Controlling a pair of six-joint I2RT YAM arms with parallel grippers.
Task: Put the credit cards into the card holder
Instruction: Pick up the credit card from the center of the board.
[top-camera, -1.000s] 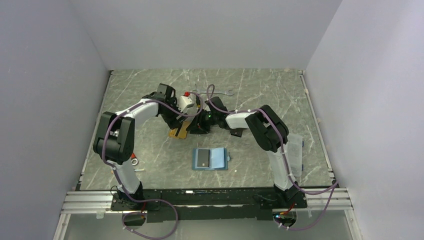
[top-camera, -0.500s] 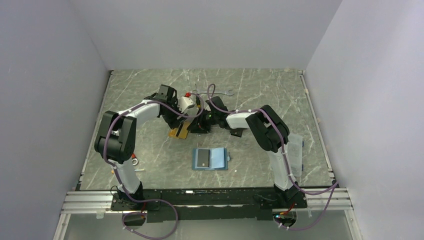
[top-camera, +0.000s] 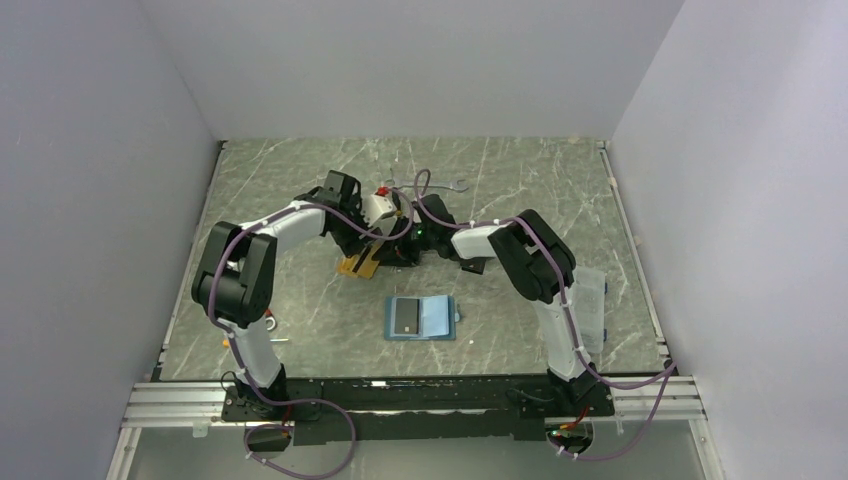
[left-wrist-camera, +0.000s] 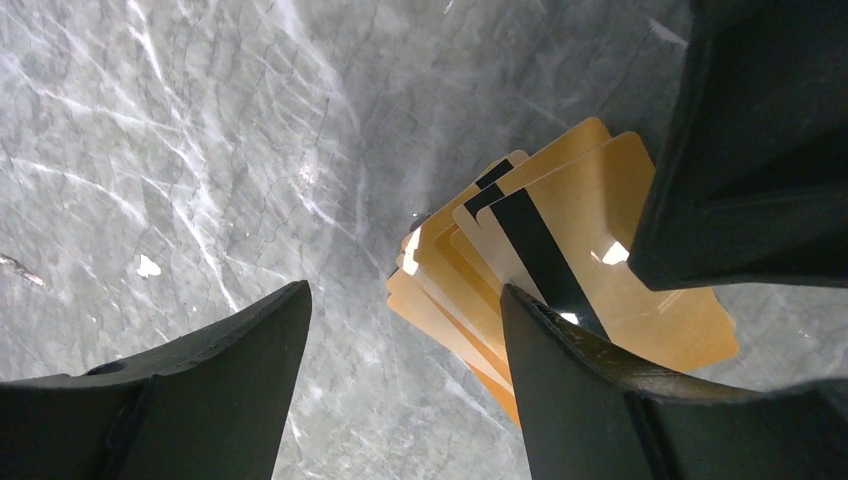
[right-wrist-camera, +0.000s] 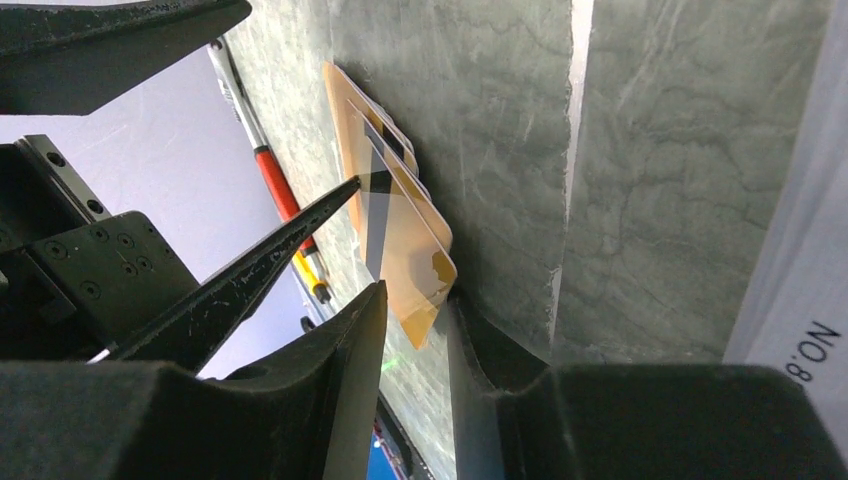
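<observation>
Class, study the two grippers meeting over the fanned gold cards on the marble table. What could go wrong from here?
1. The right gripper straddles only a corner of the top orange-gold plastic card; so small a hold might slip or twist.
2. The stack of gold cards lies fanned and overlapping, so a second card could be dragged along.
3. A fingertip of the open left gripper sits close to the right gripper's fingers; they may collide.

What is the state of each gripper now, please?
Left gripper: open, holding nothing.
Right gripper: jaws close around the top credit card; a grip cannot be told.
</observation>
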